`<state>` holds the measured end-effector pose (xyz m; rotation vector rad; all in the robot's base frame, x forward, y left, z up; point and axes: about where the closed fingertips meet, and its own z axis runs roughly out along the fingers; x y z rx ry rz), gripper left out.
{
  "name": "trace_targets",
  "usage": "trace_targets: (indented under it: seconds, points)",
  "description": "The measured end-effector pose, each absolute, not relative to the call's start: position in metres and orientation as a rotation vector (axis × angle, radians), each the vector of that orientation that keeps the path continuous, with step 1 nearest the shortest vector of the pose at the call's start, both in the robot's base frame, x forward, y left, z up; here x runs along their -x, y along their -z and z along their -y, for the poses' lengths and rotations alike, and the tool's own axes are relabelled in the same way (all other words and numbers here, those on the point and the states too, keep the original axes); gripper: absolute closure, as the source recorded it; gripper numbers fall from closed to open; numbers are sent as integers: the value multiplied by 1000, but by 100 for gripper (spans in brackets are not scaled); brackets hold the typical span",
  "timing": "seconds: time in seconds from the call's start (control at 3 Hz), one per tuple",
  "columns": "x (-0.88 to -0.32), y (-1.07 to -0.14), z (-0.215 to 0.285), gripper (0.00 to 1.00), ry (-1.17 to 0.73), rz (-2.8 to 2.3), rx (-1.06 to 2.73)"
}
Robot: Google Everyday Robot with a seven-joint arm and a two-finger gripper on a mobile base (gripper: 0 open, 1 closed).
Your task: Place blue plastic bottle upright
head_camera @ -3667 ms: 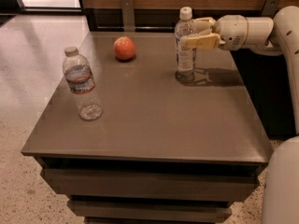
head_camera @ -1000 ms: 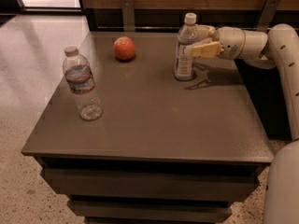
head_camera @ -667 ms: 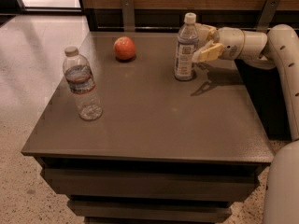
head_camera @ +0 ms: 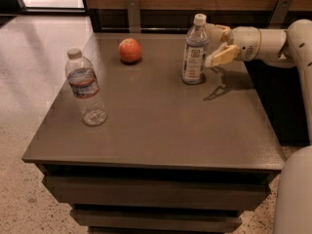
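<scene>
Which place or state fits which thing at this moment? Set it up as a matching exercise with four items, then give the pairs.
Things:
1. blue plastic bottle
2. ribbed clear bottle
3. orange-red fruit
4. gripper

Places or states:
A. upright near the table's left edge
B. far side, left of the blue plastic bottle
C. open, just right of the blue plastic bottle
D. upright on the far right part of the tabletop

Pairs: 1-D, 2-A, 3-B, 4-C.
</scene>
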<state>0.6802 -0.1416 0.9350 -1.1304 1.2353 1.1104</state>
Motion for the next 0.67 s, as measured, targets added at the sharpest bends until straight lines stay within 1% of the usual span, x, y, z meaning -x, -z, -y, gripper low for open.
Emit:
trace_targets:
  seconds: [0.33,0.67]
  points:
    - [-680,-928,154,0,-1060,-1294,1166]
    - [-680,-928,155,0,-1056,-1299,1169]
